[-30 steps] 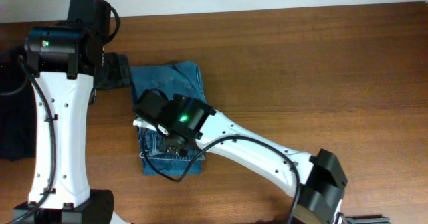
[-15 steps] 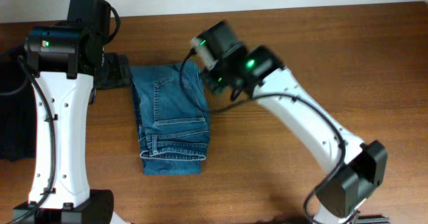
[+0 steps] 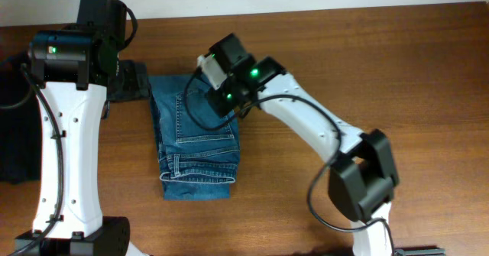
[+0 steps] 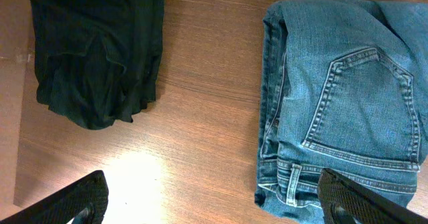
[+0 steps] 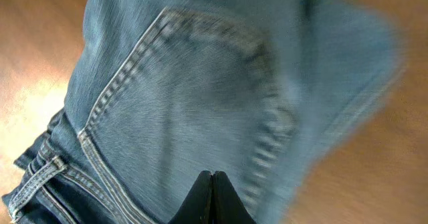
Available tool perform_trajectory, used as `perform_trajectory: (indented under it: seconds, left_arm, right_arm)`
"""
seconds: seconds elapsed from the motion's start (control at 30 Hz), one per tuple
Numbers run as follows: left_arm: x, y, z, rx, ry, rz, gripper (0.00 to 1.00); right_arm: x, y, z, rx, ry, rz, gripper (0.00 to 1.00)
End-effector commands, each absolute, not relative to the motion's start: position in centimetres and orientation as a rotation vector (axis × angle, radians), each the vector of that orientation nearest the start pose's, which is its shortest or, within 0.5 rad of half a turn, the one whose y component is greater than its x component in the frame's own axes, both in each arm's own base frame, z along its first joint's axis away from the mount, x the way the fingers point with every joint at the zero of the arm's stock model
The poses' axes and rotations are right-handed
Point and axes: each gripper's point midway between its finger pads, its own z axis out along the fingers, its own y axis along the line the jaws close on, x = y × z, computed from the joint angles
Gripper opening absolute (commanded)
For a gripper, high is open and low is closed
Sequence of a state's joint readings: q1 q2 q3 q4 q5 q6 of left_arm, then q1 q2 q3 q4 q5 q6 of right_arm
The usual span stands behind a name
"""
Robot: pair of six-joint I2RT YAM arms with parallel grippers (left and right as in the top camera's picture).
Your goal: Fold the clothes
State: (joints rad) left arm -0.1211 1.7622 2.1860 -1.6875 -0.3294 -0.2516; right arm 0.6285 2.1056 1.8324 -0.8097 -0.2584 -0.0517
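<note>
The clothes, a pair of blue denim jeans (image 3: 195,141), lie folded into a narrow stack on the wooden table (image 3: 367,72). A back pocket (image 4: 364,103) faces up and the waistband is at the near end. My right gripper (image 5: 212,182) hovers over the pocket denim (image 5: 187,97), its fingers pressed shut with no cloth between them. From above, the right gripper (image 3: 220,102) sits at the stack's far right corner. My left gripper (image 4: 214,210) stands wide open beside the jeans' left edge. One finger (image 4: 354,200) overlaps the waistband corner.
A black folded garment (image 4: 93,50) lies left of the jeans and shows at the table's left edge (image 3: 14,134) from above. The left arm (image 3: 69,134) runs down the left side. The right arm (image 3: 321,134) crosses the middle of the table.
The right arm moved off the jeans' middle and came down over the stack's far right corner. The left arm has not moved.
</note>
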Motion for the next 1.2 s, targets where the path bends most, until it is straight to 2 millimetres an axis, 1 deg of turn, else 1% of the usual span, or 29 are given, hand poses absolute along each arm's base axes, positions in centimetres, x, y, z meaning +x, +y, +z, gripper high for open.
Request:
perform_trajectory:
  seconds: [0.0,0.1,0.17,0.2,0.27,0.33,0.43,0.53,0.6,0.63,0.7,0.77,0.83,0.93,1.0,1.17]
  left_arm:
    - [34.3,1.4,30.6,-0.265,2.734,0.364,1.00]
    - [34.3,1.4,30.6,-0.265,2.734,0.364,0.99]
    - [34.3,1.4,30.6,-0.265,2.734,0.364,0.99]
    - [34.3,1.4,30.6,-0.265,2.734,0.364,0.99]
    - [34.3,1.4,30.6,-0.265,2.734,0.364,0.99]
    - [34.3,1.4,30.6,-0.265,2.735,0.364,0.99]
    - [34.3,1.4,30.6,-0.265,2.734,0.364,0.99]
    - [34.3,1.4,30.6,-0.265,2.734,0.364,0.99]
    - [34.3,1.4,30.6,-0.265,2.734,0.365,0.99]
    - [34.3,1.4,30.6,-0.265,2.735,0.364,0.99]
    - [34.3,1.4,30.6,-0.265,2.734,0.365,0.99]
    - [34.3,1.4,30.6,-0.265,2.734,0.364,0.99]
    - [34.3,1.4,30.6,-0.265,2.734,0.364,0.99]
    - [34.3,1.4,30.6,-0.265,2.734,0.364,0.99]
    - [34.3,1.4,30.6,-0.264,2.734,0.364,0.99]
    - [34.3,1.4,30.6,-0.265,2.734,0.365,0.99]
  right_arm:
    - [37.1,36.6,8.3,-1.065,2.580,0.640,0.04]
    - [35.5,37.9,4.5,-1.126,2.639,0.651,0.04]
    - [34.0,38.5,1.9,-1.175,2.685,0.641,0.04]
    - [33.3,38.7,0.8,-1.196,2.705,0.636,0.04]
    - [32.4,39.2,-0.1,-1.227,2.720,0.631,0.04]
    - [32.1,39.6,0.1,-1.240,2.709,0.634,0.04]
    - [32.7,40.2,3.2,-1.230,2.648,0.652,0.04]
    - [33.5,40.8,7.6,-1.210,2.552,0.679,0.04]
    - [34.2,41.6,10.8,-1.193,2.456,0.704,0.04]
    - [34.5,41.9,12.0,-1.184,2.415,0.711,0.04]
    - [35.3,42.7,13.6,-1.167,2.337,0.727,0.04]
    - [36.1,43.4,14.3,-1.132,2.298,0.746,0.04]
    - [36.8,44.1,13.9,-1.103,2.283,0.761,0.04]
    - [37.6,44.9,12.3,-1.078,2.286,0.772,0.04]
    - [37.8,45.1,10.7,-1.082,2.304,0.768,0.04]
    - [37.4,44.8,5.5,-1.102,2.403,0.747,0.04]
